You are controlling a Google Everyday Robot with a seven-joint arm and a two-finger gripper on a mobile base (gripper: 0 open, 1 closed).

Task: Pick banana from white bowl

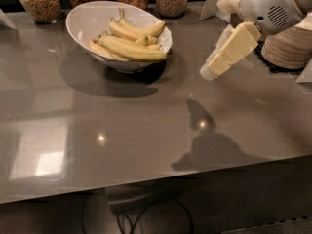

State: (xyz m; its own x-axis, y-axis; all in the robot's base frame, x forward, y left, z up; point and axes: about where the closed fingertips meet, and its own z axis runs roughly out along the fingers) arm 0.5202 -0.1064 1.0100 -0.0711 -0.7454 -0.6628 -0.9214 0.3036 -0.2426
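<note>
Camera view: one large glossy white bowl sits on the grey counter, holding roughly six curved yellow bananas in a pile. Four glass jars stand behind it. One cream claw hovers right of the bowl, well apart; it is spread open.

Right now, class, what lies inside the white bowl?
A pile of yellow bananas fills the right half of the bowl; its left inner wall is bare. The floor beneath the bananas is covered. The gripper hangs to the right of the bowl, apart from it.
</note>
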